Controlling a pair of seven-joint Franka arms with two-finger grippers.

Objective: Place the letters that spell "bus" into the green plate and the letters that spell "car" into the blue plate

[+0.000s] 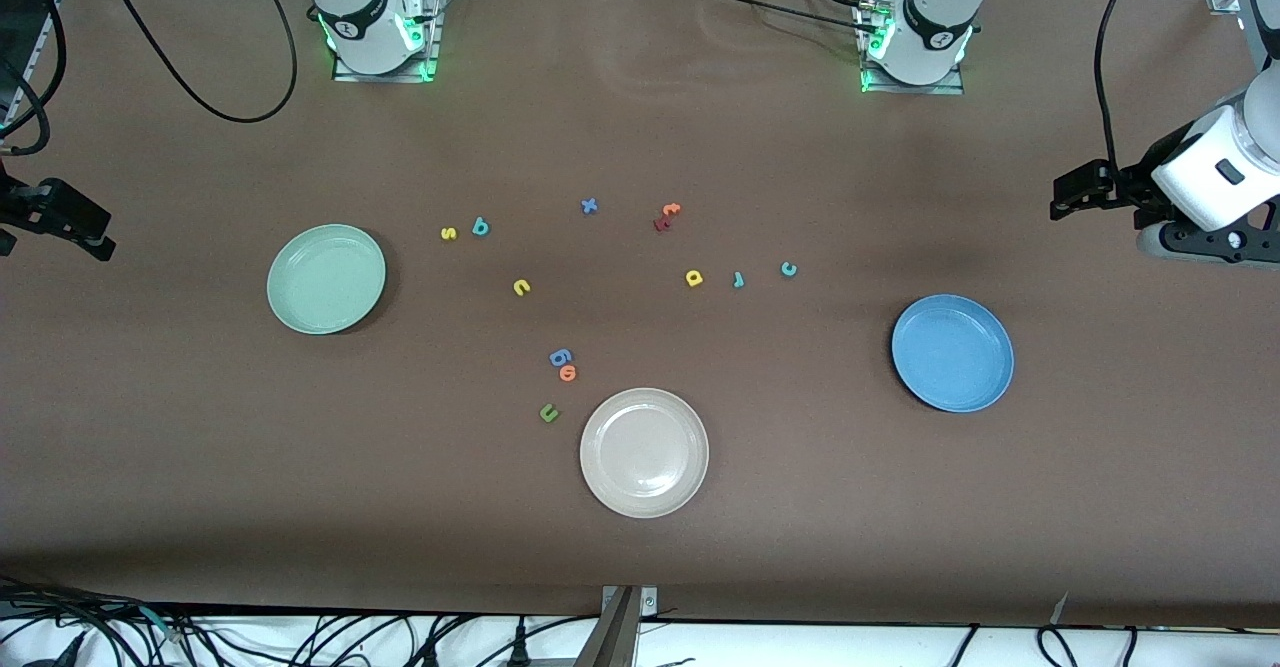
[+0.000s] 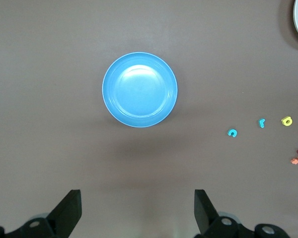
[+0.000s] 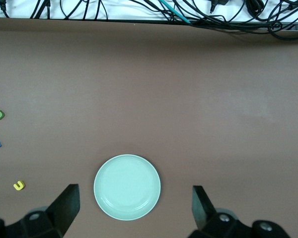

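The green plate (image 1: 326, 279) lies toward the right arm's end, the blue plate (image 1: 952, 353) toward the left arm's end. Yellow "s" (image 1: 449, 233) and teal "b" (image 1: 481, 227) sit together, with yellow "u" (image 1: 521, 288) nearer the camera. Yellow "a" (image 1: 694, 278), teal "r" (image 1: 738, 280) and teal "c" (image 1: 788, 269) form a row. My left gripper (image 2: 137, 210) hangs open and empty, high over bare table by the blue plate (image 2: 139, 89). My right gripper (image 3: 135, 208) hangs open and empty, high above the green plate (image 3: 127, 187).
A cream-white plate (image 1: 644, 452) lies nearest the camera, mid-table. Beside it are a blue "g" (image 1: 560, 357), an orange letter (image 1: 568, 374) and a green "u" (image 1: 548, 412). Farther back lie a blue "x" (image 1: 589, 206), an orange "t" (image 1: 671, 210) and a dark red letter (image 1: 661, 224).
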